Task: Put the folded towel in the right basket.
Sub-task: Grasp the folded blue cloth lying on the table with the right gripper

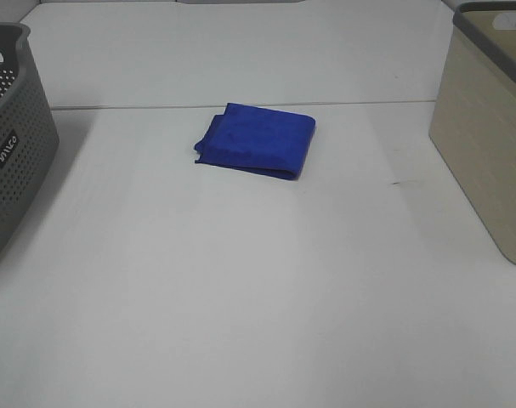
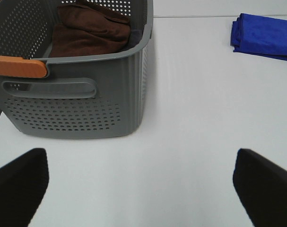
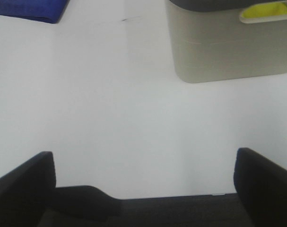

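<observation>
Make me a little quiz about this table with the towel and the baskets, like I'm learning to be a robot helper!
1. True or false: the blue folded towel already lies inside the beige basket.
2. What lies inside the grey basket? A) a brown cloth B) a banana C) a cup
3. Fill the gap: the left hand and the right hand both stand ___, holding nothing.
Key: 1 false, it lies on the white table between the baskets. 2 A. 3 open.
</observation>
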Motion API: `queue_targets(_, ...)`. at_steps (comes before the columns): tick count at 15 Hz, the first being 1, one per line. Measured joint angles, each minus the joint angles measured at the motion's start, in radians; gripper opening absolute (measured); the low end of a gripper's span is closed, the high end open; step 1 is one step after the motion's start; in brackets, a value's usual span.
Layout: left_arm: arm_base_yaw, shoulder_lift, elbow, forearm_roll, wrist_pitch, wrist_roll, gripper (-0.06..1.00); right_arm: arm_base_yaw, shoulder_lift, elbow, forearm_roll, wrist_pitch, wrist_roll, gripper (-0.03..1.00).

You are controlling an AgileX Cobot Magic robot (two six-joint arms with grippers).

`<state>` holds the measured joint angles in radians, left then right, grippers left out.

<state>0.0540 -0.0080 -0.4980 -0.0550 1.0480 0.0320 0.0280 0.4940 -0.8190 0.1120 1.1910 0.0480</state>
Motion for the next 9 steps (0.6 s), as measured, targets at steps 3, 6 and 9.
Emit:
queue_targets(3, 0.0, 0.0, 0.0, 0.0, 0.0, 0.0, 0.99, 0.0, 0.23, -0.205, 0.101, 0.001, 0.001, 0.97)
queue_targets(6, 0.0, 0.0, 0.0, 0.0, 0.0, 0.0, 0.99, 0.0, 0.396, -0.264, 0.27, -0.083, -0.008, 0.97)
queue_targets(9, 0.0, 0.0, 0.0, 0.0, 0.0, 0.0, 0.99, 0.0, 0.599, -0.298, 0.411, -0.195, -0.069, 0.95)
